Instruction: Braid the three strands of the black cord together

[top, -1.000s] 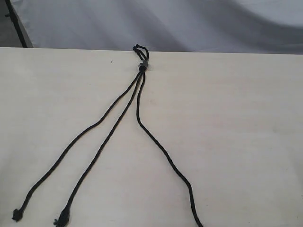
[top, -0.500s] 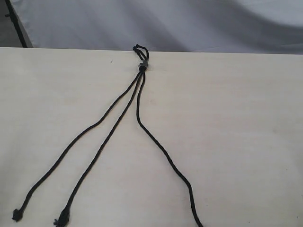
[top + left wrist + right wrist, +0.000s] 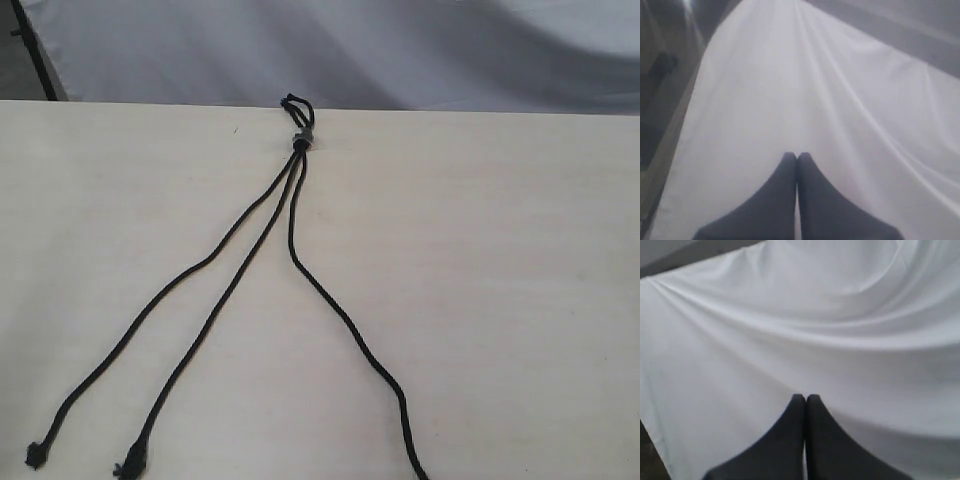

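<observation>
The black cord point(image 3: 300, 141) lies on the worktop point(image 3: 500, 250), knot far, three strands point(image 3: 291, 178) running toward the near side. Left fingers point(image 3: 785, 185) and right fingers point(image 3: 817, 430) are squeezed together, empty, away by the white cloth point(image 3: 790, 75).

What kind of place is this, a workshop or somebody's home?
Most likely a lab or test bench, not a home. A bare, pale wooden table is backed by a draped white cloth, and the only thing laid out on it is one black cord, fanned out flat.
</observation>
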